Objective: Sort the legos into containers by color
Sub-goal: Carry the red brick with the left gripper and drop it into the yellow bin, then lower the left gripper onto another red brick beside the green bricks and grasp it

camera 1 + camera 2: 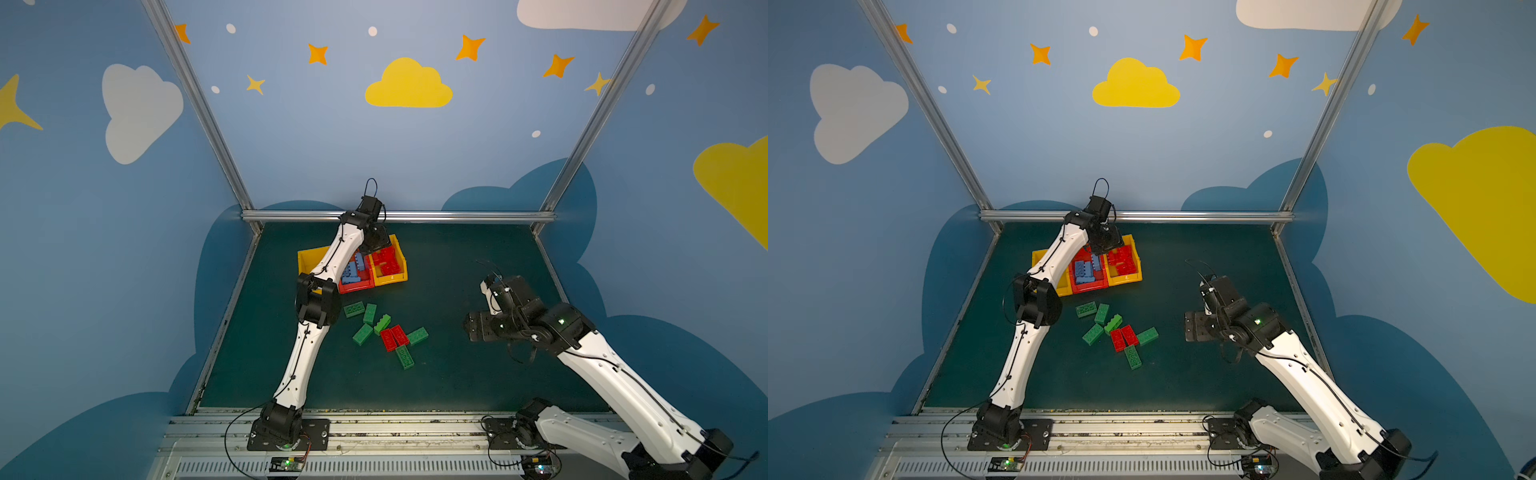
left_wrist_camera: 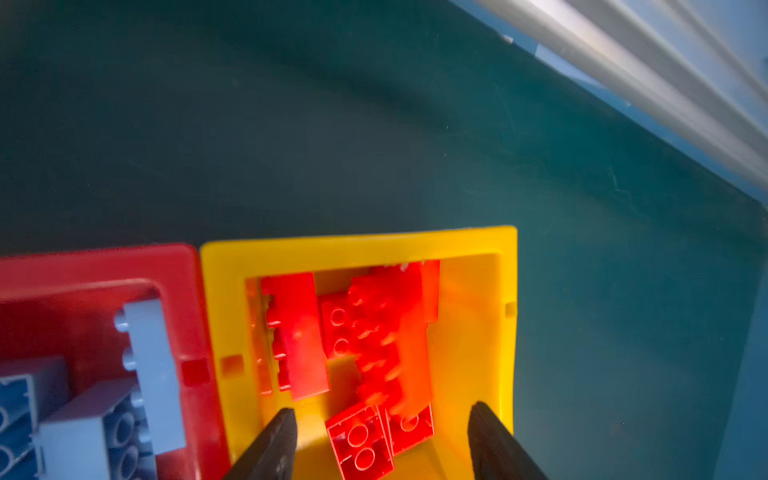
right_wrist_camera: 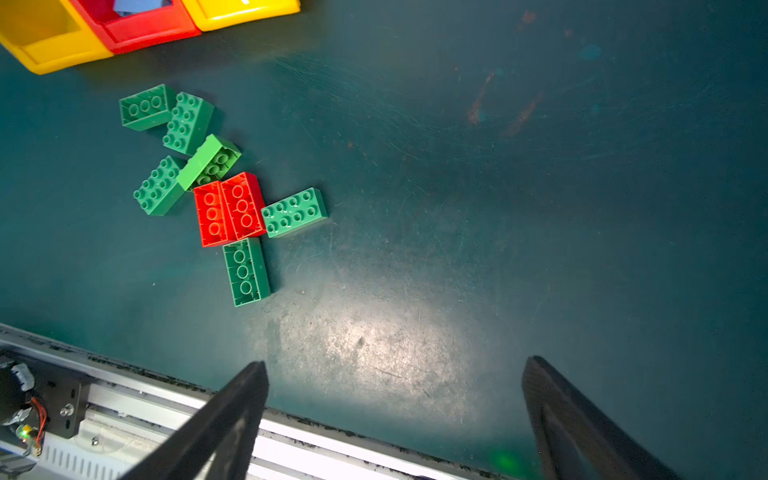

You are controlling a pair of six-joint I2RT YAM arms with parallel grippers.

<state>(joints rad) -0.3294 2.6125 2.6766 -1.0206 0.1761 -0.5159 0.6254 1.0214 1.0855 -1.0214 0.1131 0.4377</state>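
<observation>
Red legos (image 2: 303, 332) in yellow bin (image 2: 357, 249), blue legos (image 2: 153, 365) in red bin (image 2: 95, 266), green legos (image 3: 187, 122) loose nearby

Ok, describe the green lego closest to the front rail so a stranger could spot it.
On the dark table, in front of the joined containers, lies a loose cluster of legos. Find the two red bricks side by side; the green brick sits just beyond their end, toward the front rail. Hollow side up, it is the piece nearest that rail.
</observation>
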